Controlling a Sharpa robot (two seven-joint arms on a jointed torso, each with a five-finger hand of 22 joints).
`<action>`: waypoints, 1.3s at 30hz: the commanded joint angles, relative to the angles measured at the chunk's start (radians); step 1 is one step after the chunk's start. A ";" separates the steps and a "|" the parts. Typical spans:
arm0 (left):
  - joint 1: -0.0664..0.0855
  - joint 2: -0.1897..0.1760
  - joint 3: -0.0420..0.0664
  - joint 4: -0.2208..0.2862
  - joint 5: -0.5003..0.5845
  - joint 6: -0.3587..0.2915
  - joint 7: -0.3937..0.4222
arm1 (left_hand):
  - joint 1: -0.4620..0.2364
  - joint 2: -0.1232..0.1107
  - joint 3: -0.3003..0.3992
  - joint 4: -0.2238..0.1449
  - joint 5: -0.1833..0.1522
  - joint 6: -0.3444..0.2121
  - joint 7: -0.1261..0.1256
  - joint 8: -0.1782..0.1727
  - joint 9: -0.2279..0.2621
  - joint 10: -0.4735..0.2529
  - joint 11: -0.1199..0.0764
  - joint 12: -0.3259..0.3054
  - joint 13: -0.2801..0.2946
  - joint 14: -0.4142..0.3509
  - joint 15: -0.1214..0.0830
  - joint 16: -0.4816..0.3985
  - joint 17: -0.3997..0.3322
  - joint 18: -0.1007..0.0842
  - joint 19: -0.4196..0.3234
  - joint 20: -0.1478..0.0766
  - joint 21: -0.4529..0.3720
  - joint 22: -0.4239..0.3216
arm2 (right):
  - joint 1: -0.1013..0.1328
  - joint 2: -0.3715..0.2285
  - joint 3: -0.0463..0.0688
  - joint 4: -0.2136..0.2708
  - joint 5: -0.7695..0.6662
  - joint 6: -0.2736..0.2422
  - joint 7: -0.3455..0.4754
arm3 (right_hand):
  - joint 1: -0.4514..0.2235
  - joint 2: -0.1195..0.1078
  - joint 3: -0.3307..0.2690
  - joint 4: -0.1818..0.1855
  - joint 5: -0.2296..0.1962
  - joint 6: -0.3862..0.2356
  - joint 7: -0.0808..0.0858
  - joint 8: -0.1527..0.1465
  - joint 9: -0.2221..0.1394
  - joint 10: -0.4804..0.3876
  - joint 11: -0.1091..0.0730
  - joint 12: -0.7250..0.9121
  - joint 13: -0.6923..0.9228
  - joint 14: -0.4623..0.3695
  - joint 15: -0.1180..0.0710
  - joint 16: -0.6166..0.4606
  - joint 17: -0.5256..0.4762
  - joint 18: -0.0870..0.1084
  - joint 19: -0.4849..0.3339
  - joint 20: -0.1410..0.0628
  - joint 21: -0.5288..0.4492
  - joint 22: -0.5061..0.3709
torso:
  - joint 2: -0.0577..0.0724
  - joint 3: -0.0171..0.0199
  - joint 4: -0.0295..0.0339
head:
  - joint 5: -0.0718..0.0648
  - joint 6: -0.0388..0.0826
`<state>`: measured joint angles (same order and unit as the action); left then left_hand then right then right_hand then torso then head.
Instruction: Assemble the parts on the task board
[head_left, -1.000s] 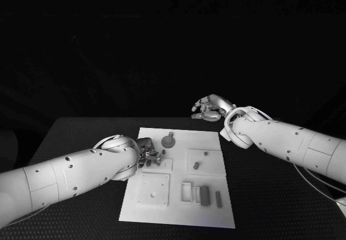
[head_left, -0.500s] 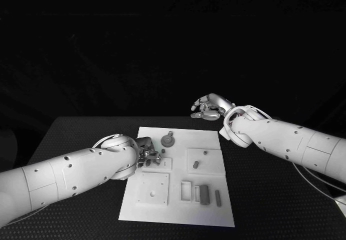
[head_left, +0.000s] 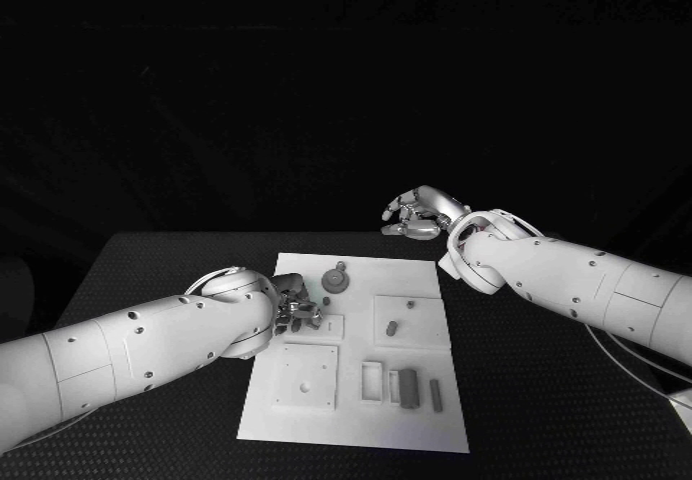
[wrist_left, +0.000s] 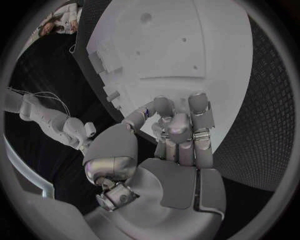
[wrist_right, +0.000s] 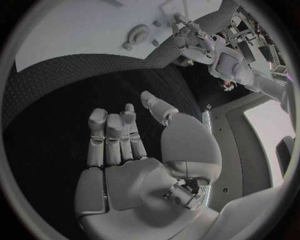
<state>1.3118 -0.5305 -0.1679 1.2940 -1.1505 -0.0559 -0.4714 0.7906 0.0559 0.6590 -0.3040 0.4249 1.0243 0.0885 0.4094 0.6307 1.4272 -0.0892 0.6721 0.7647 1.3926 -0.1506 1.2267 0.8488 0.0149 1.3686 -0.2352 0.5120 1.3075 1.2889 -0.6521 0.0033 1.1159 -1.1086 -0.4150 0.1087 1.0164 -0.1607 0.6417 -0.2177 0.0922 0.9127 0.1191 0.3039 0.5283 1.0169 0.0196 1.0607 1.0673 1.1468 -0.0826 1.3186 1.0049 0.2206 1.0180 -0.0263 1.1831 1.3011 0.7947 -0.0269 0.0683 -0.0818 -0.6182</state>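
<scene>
Two hands are mine here. My left hand (head_left: 296, 308) sits over the left edge of the task board (head_left: 361, 420), fingers curled in together above the white surface; whether they pinch anything I cannot tell. My right hand (head_left: 418, 217) hangs beyond the board's far right corner above the black table (head_left: 159, 280), fingers loosely spread and holding nothing. On the board, a round part (head_left: 336, 281) lies near the far edge. One square raised plate holds two small parts. Nearer me, a narrow slot holds a dark block (head_left: 410, 385) with a slim bar (head_left: 436, 396) just beside it, next to a square raised plate (head_left: 307, 378)
</scene>
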 joint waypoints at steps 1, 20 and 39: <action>-0.012 0.001 -0.009 -0.001 0.004 0.058 -0.019 | 0.001 0.011 0.022 0.015 0.002 0.132 -0.073 0.003 0.001 -0.003 -0.006 0.004 -0.001 -0.054 -0.049 0.006 -0.001 0.008 0.025 -0.021 0.005 0.022 | 0.000 0.000 0.001 0.002 -0.007 0.011 0.005 | -0.004 -0.005 0.002 0.005 0.002 0.008 0.015 -0.003 0.001 -0.001 0.003 -0.002 -0.001 -0.009 0.000 -0.004 -0.002 0.041 -0.007 0.002 -0.007 0.001 | 0.000 -0.0001 0.0001 | 0.000 0.000; -0.015 0.013 -0.031 -0.002 -0.019 0.079 -0.015 | -0.017 0.011 0.008 0.024 -0.017 0.143 -0.075 0.006 0.003 -0.001 -0.007 0.013 -0.004 -0.058 -0.049 0.024 -0.021 0.007 0.024 -0.021 0.009 0.022 | 0.000 0.000 0.001 0.001 -0.007 0.013 0.005 | -0.005 -0.005 0.002 0.005 0.002 0.008 0.015 -0.003 0.001 -0.001 0.003 -0.001 -0.002 -0.010 0.000 -0.004 -0.002 0.041 -0.007 0.002 -0.007 0.001 | 0.000 0.0003 0.0001 | 0.001 -0.004; -0.017 0.026 -0.031 0.007 -0.050 0.107 -0.010 | -0.036 0.017 0.002 0.027 0.009 0.160 -0.079 0.009 0.005 0.001 -0.010 0.036 -0.003 -0.060 -0.050 0.062 -0.040 0.004 0.029 -0.020 0.025 0.023 | 0.000 -0.001 0.000 -0.001 -0.007 0.016 0.004 | -0.005 -0.005 0.001 0.005 0.002 0.008 0.015 -0.003 0.002 -0.002 0.003 -0.001 -0.002 -0.010 0.000 -0.004 -0.002 0.041 -0.007 0.003 -0.007 0.001 | 0.000 0.0005 -0.0004 | 0.002 -0.008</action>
<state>1.3172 -0.5127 -0.1837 1.2924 -1.2150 -0.0427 -0.4748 0.7590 0.0645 0.6494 -0.2945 0.4364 1.0280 0.0884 0.4183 0.6368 1.4281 -0.0936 0.7030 0.7626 1.3925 -0.1507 1.2848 0.8099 0.0146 1.3686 -0.2352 0.5314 1.3079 1.2889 -0.6526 0.0033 1.1149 -1.1086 -0.4117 0.1085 1.0164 -0.1607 0.6418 -0.2178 0.0922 0.9117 0.1201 0.3039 0.5290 1.0169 0.0196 1.0607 1.0666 1.1469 -0.0825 1.3186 1.0042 0.2205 1.0180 -0.0263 1.1792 1.3012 0.7946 -0.0264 0.0680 -0.0790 -0.6250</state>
